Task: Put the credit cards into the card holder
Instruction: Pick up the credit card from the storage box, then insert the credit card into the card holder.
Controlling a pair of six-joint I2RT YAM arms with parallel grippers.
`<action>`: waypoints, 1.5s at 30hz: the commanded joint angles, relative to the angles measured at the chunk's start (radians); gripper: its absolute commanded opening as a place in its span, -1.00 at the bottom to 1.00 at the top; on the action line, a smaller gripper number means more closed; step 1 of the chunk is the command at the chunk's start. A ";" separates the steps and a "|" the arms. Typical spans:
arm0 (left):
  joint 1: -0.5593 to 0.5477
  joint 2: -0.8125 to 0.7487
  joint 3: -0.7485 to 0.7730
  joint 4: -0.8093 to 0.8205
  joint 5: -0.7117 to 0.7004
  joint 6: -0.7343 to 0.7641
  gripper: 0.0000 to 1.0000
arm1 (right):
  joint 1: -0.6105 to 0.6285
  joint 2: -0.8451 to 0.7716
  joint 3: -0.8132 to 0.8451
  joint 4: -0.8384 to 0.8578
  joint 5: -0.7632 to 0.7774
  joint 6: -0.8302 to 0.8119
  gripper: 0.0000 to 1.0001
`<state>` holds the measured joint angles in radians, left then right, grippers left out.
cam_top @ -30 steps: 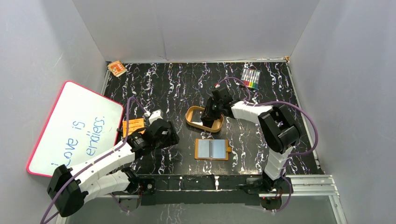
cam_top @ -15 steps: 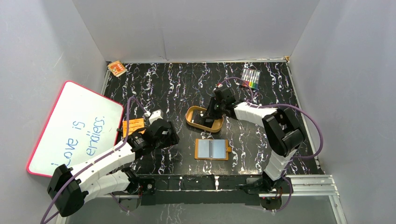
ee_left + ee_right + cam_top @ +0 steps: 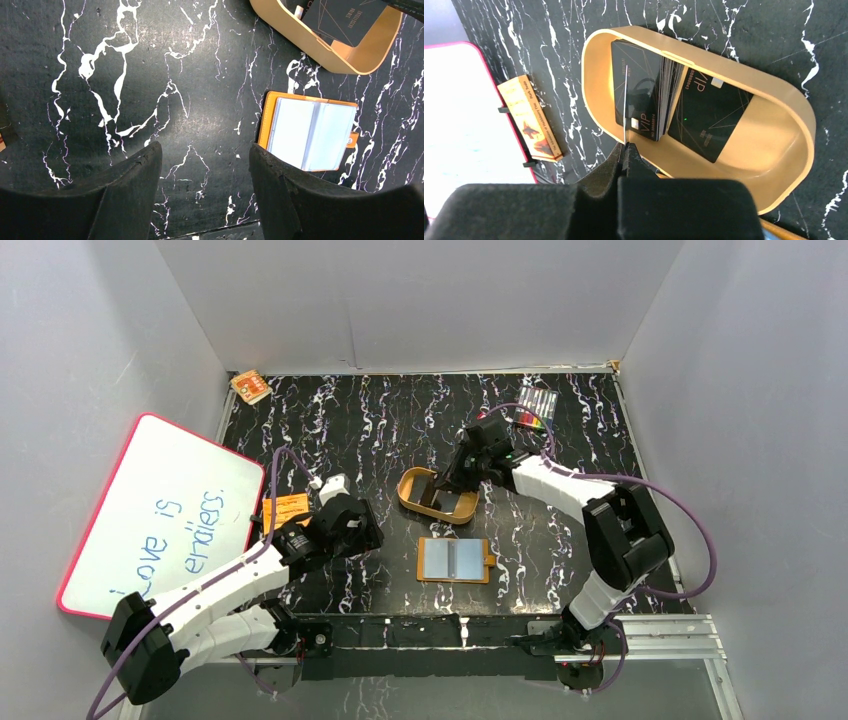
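Several black credit cards (image 3: 644,95) lie stacked in the tan oval tray (image 3: 774,90), with one more "VIP" card (image 3: 709,120) flat beside them. My right gripper (image 3: 625,146) is shut on one credit card, which I see edge-on as a thin pale line (image 3: 624,105) raised above the stack. From the top view that gripper (image 3: 462,472) hangs over the tray's (image 3: 410,490) right end. The card holder (image 3: 455,560) lies open on the table in front of the tray, its pale sleeves facing up (image 3: 310,132). My left gripper (image 3: 205,165) stands open over bare table, just left of the holder.
A whiteboard (image 3: 160,510) leans off the table's left edge. An orange printed booklet (image 3: 285,508) lies next to it. A pack of coloured markers (image 3: 537,408) sits at the back right, and a small orange item (image 3: 250,386) at the back left corner.
The right jaws have shut on a card in the tray and drawn it up and back to the right. The left arm has not moved.
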<state>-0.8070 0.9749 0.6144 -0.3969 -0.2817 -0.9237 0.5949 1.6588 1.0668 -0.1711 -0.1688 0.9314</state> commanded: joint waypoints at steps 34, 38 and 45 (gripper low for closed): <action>0.001 -0.306 -0.027 0.158 0.110 0.037 0.36 | -0.138 -0.544 -0.196 -0.395 -0.374 -0.539 -1.00; 0.001 -0.268 -0.197 0.441 0.267 -0.027 0.47 | -0.139 -0.611 -0.449 -0.207 -0.441 -0.508 -1.00; 0.002 0.119 -0.124 0.595 0.450 0.019 0.40 | -0.140 -0.442 -0.554 0.059 -0.550 -0.310 -1.00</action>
<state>-0.8070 1.0237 0.4427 0.1135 0.1062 -0.9272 0.4538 1.1847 0.5453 -0.2726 -0.6441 0.5240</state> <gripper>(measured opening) 0.712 0.011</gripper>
